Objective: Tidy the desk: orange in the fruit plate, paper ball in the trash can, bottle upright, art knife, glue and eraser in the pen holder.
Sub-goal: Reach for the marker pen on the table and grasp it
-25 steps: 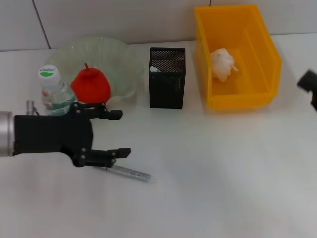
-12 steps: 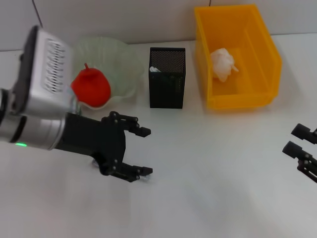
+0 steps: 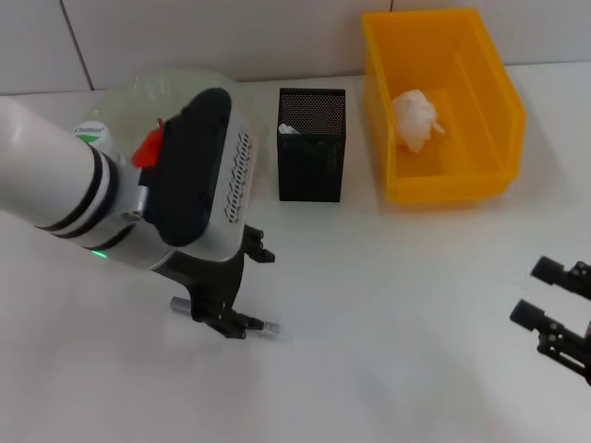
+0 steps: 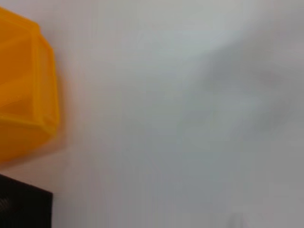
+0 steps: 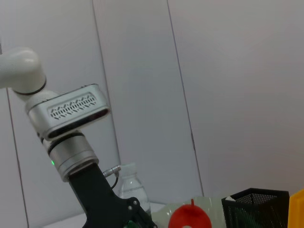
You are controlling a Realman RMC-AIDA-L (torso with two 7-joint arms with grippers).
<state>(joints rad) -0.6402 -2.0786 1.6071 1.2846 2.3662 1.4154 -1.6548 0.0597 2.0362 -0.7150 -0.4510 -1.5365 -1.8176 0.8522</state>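
My left gripper (image 3: 246, 290) points down at the desk (image 3: 388, 277), open, its near finger right over the grey glue (image 3: 270, 328), which lies flat. The left arm hides most of the orange (image 3: 148, 149) in the pale-green fruit plate (image 3: 138, 90). The bottle (image 3: 90, 132) stands upright beside the plate, also shown in the right wrist view (image 5: 128, 186). In the yellow trash can (image 3: 480, 138) rests the paper ball (image 3: 416, 118). The black pen holder (image 3: 312, 148) stands between plate and bin. Art knife and eraser are hidden. My right gripper (image 3: 540, 293) hangs open at the far right.
The left wrist view shows a corner of the trash can (image 4: 23, 95), an edge of the pen holder (image 4: 19, 204) and bare white desk. A grey panelled wall runs behind the desk. The right wrist view shows the orange (image 5: 190, 218) low down.
My left arm has swung forward and tipped its gripper down over the glue, now partly covering the orange and plate. The right gripper has come in from the right edge, lower and nearer.
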